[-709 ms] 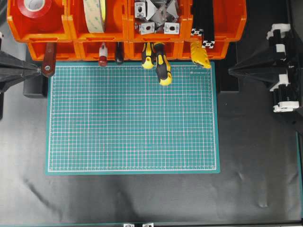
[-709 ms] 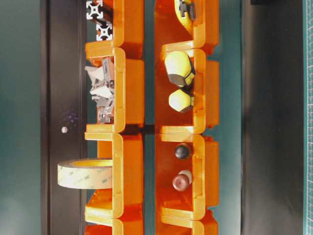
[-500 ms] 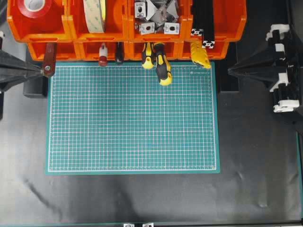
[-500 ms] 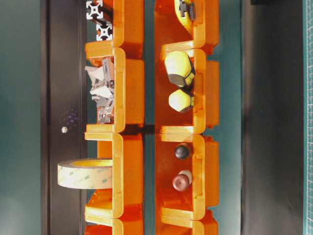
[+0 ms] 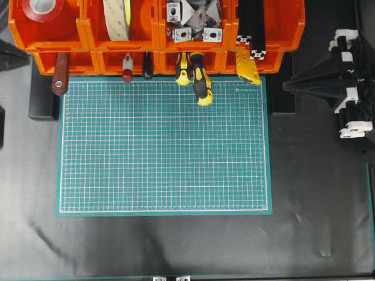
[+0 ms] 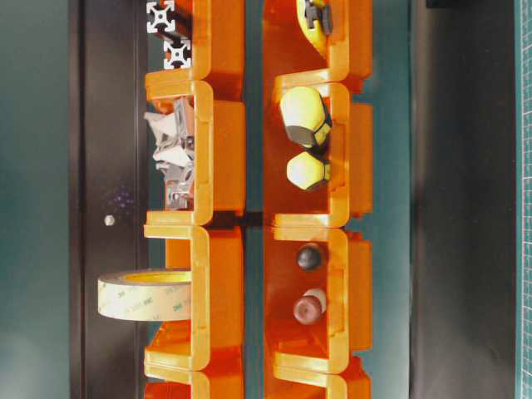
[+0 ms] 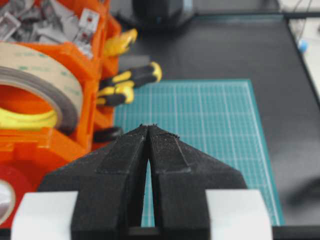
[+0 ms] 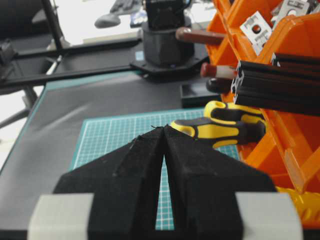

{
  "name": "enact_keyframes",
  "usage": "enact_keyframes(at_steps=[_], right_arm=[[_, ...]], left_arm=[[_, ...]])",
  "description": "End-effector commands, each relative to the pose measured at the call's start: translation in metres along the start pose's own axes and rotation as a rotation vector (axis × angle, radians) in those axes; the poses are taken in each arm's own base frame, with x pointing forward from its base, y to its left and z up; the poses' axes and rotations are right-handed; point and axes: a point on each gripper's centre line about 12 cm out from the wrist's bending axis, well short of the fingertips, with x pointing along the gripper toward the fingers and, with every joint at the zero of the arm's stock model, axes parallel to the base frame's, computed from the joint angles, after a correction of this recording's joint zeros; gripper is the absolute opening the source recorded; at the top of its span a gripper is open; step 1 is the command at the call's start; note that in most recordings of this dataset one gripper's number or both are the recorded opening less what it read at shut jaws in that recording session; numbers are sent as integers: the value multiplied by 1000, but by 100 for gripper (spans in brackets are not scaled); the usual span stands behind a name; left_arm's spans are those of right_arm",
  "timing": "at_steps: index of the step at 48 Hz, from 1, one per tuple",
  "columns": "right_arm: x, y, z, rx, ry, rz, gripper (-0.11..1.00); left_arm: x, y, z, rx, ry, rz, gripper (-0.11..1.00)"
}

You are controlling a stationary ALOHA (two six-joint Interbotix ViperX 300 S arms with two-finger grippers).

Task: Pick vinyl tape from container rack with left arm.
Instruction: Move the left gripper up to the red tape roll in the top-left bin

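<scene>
The red tape roll (image 5: 42,8) lies in the upper-left bin of the orange rack (image 5: 82,29), at the top left of the overhead view. The left fingers (image 7: 148,131) are clenched together with nothing between them, to the left of the green mat (image 5: 164,146). The right fingers (image 8: 164,131) are clenched too, also empty.

likely a workshop: orange tool bins (image 5: 158,35) above a green cutting mat (image 5: 164,146).
</scene>
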Motion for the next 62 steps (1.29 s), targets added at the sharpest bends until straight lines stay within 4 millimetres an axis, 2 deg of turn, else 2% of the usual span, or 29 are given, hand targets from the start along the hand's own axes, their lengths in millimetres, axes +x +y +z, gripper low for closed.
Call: enact_keyframes(at_steps=[1, 22, 30, 33, 36, 40, 44, 48, 62], right_arm=[[2, 1, 12, 3, -40, 1, 1], [1, 1, 12, -4, -40, 2, 1], [1, 1, 11, -7, -34, 2, 1], [1, 1, 11, -7, -34, 2, 1], [1, 1, 11, -7, -35, 2, 1], [1, 2, 11, -11, -36, 5, 1], [1, 2, 11, -12, -35, 8, 1], [1, 3, 11, -16, -36, 12, 1], [1, 3, 11, -22, -34, 12, 1]], left_arm=[[-2, 7, 22, 2, 78, 28, 0], [26, 34, 50, 127, 541, 67, 1], [39, 46, 54, 127, 647, 74, 4], [43, 50, 54, 116, 686, 78, 10], [44, 54, 52, 102, 722, 85, 21], [43, 56, 47, 90, 774, 83, 41], [43, 56, 41, 85, 812, 78, 66], [44, 55, 38, 82, 836, 74, 83], [54, 56, 31, 77, 865, 71, 81]])
